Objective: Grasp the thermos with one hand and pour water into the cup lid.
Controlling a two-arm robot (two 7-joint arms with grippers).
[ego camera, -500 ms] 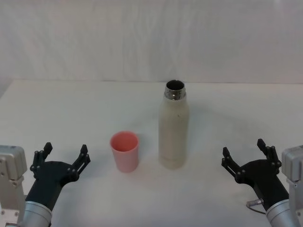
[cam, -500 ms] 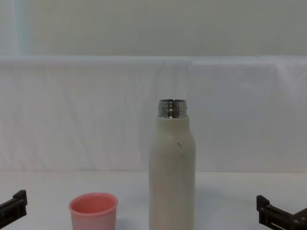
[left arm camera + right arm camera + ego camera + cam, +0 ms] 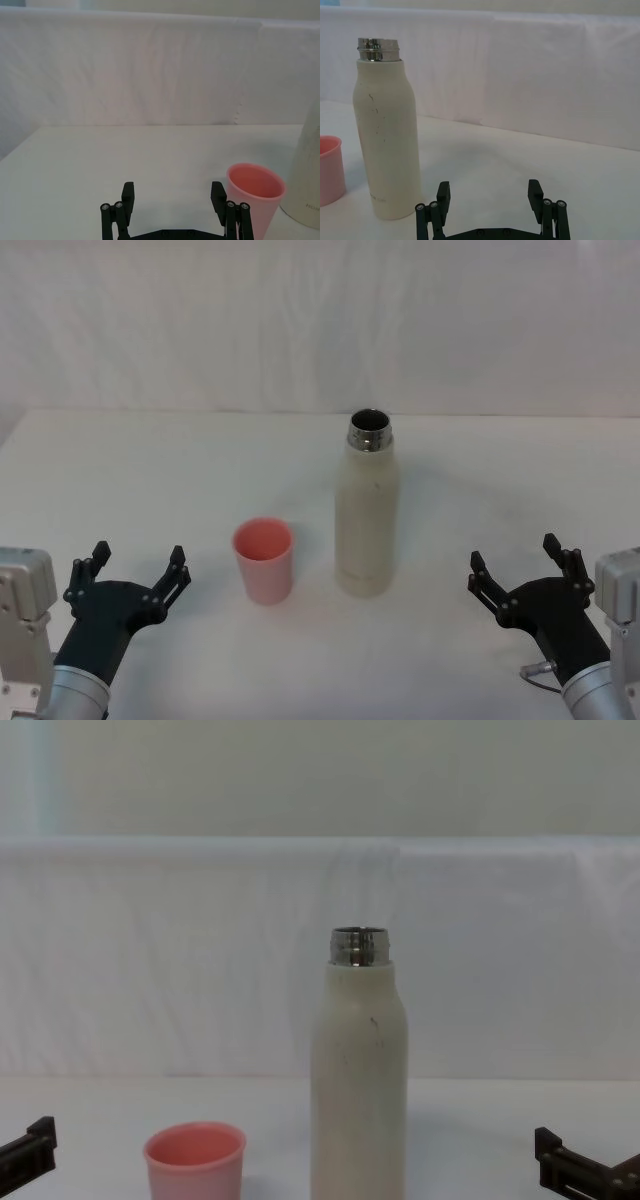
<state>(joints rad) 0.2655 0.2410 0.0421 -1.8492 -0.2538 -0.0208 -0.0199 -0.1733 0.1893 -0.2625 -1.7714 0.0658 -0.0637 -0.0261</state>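
Near the middle of the white bench stood the thermos, upright and uncapped, its steel neck open at the top. Low on its cream body ran a line of small grey lettering, too faint to read in either wrist view. Just beside it, toward the robot's left, sat the pink cup lid, mouth up, not touching it. Both arms rested low by the bench's near edge. The left hand lay by the near left corner, fingers spread apart and empty, pointing forward to the left of the cup lid. The right hand lay by the near right corner, likewise spread and empty. Dark scuffs on the thermos showed clearest from the right wrist.
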